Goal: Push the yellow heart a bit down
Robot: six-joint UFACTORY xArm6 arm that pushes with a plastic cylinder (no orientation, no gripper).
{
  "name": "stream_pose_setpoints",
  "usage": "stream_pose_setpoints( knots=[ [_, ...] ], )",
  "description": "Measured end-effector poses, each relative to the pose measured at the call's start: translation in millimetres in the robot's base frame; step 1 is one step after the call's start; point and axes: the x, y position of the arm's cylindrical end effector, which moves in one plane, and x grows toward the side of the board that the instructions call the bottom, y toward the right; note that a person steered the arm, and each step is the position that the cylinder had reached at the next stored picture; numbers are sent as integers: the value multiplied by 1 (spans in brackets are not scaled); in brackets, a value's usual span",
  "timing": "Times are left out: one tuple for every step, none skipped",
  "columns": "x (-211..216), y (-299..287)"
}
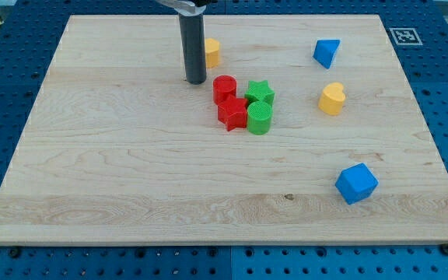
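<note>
1. Eight blocks sat on the wooden board (131, 171), and my tip (196, 81) was down on it, at the far side and a little left of the middle.
2. My tip was just a plain rod with no jaws, so it held nothing.
3. It stood just left of a yellow block (212, 52), whose shape I could not make out, and near the red round block (224, 87).
4. Close by were a red star (232, 113), a green star (260, 92) and a green round block (259, 118), all bunched together.
5. The yellow heart (332, 99) lay well apart on the right, between a blue block (327, 52) far off and a blue cube (356, 183) nearer.
6. Nothing touched the heart, so I think the push had not started.
7. My tip would need to get to the heart's far side, then push it a bit nearer.
</note>
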Motion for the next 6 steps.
stream_pose_setpoints(
  knots=[
    [0,49],
    [-8,55],
    [-11,63],
    [-11,95],
    [-9,130],
    [-3,167]
  ],
)
